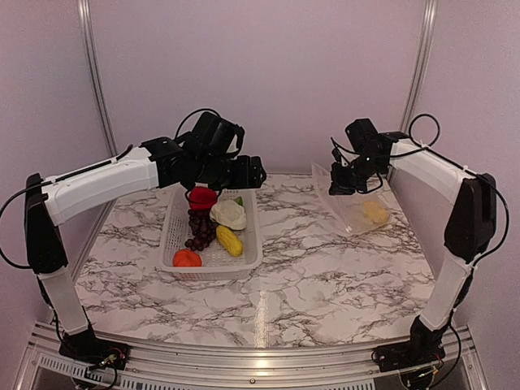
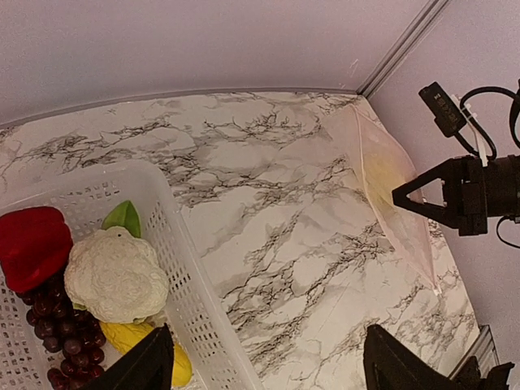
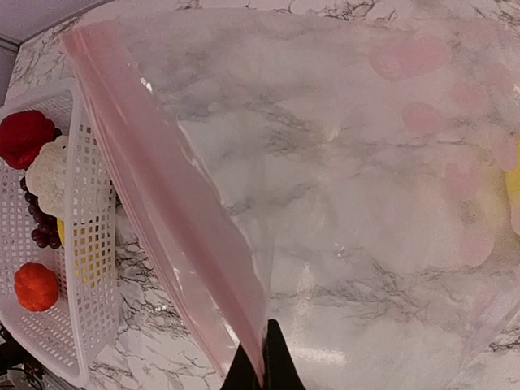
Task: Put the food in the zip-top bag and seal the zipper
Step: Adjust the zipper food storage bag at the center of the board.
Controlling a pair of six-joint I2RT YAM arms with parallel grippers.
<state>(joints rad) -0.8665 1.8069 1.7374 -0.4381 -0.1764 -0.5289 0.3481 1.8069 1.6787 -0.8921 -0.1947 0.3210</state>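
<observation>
Basket (image 1: 213, 265) left on table (image 1: 325, 268), bag (image 1: 348, 216) right.
Basket holds pepper (image 1: 202, 197) rearmost, fruit (image 1: 187, 258) nearest; corn (image 1: 375, 213), seemingly, in bag.

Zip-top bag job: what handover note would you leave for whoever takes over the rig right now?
Left tool: open, empty, above the basket.
Right tool: shut on the mouth edge of the zip-top bag, held raised.
Done: one yellow corn piece is in the bag.
Left: red pepper, cauliflower, grapes, second corn piece and orange fruit, all in the basket; then seal the zipper.
</observation>
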